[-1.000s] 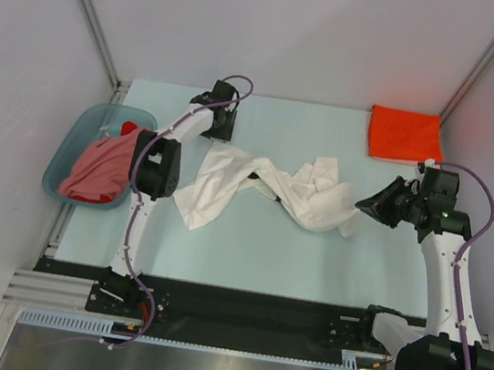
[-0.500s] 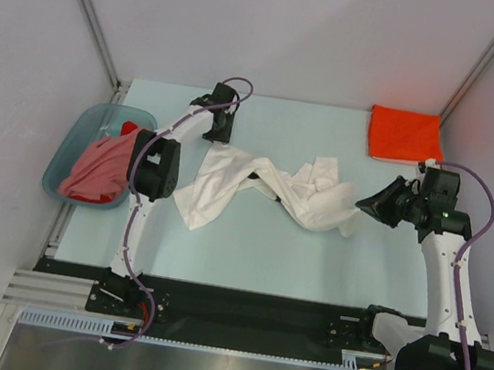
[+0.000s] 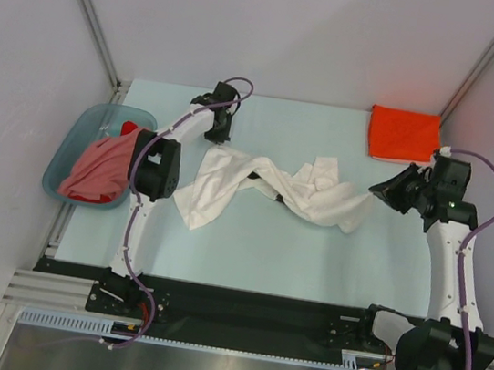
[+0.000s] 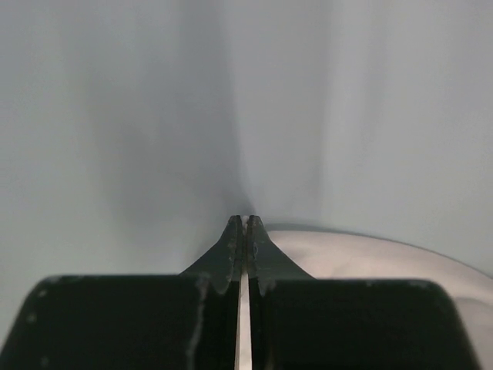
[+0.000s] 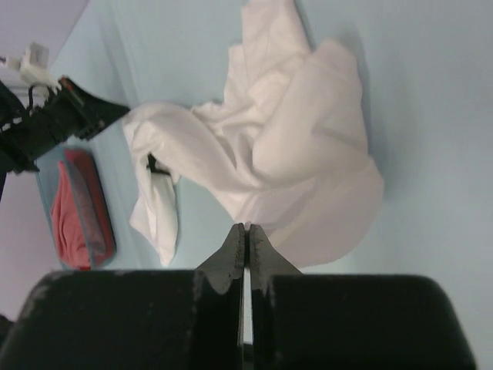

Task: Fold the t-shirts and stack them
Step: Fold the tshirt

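Observation:
A large white t-shirt (image 3: pixel 292 191) lies crumpled across the middle of the table, with a small black print (image 3: pixel 257 179) showing in a fold. My left gripper (image 3: pixel 220 138) is at its far left corner; in the left wrist view the jaws (image 4: pixel 244 221) are shut, with the white cloth (image 4: pixel 370 258) running in to the tips. My right gripper (image 3: pixel 374 190) is shut on the shirt's right edge, and the cloth (image 5: pixel 300 154) stretches away from the tips (image 5: pixel 246 227). A folded orange-red t-shirt (image 3: pixel 404 134) lies at the far right corner.
A blue-grey basin (image 3: pixel 101 111) stands at the left edge of the table, holding a salmon-pink t-shirt (image 3: pixel 97 169) and a red one (image 3: pixel 129 127). The enclosure's walls stand close on both sides and at the back.
My left gripper has shut at the shirt's far left corner. My right gripper has moved right and away, drawing the shirt's right edge out with it.

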Available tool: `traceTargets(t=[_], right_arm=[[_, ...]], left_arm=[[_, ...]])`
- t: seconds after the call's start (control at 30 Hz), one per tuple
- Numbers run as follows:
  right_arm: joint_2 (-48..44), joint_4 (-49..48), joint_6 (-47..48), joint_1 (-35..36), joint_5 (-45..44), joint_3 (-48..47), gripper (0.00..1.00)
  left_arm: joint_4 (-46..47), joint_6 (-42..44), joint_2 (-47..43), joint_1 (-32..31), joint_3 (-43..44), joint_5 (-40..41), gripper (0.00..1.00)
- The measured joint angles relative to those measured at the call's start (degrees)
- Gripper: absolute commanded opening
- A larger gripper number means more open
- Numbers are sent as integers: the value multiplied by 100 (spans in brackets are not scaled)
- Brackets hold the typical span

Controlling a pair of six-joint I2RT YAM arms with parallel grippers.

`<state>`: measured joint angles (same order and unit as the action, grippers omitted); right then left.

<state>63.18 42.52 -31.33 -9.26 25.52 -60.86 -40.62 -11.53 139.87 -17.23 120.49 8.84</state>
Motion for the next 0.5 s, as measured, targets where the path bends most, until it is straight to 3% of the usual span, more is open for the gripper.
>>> traceTargets(t=[0.27, 0.5], right_arm=[[1425, -1545, 240, -273, -925, -1349, 0], [2463, -2568, 356, -522, -1073, -3309, 0]], left_arm=[[-407, 0, -319, 42, 879, -256, 1], [358, -26, -1993, 188, 988, -879, 0]])
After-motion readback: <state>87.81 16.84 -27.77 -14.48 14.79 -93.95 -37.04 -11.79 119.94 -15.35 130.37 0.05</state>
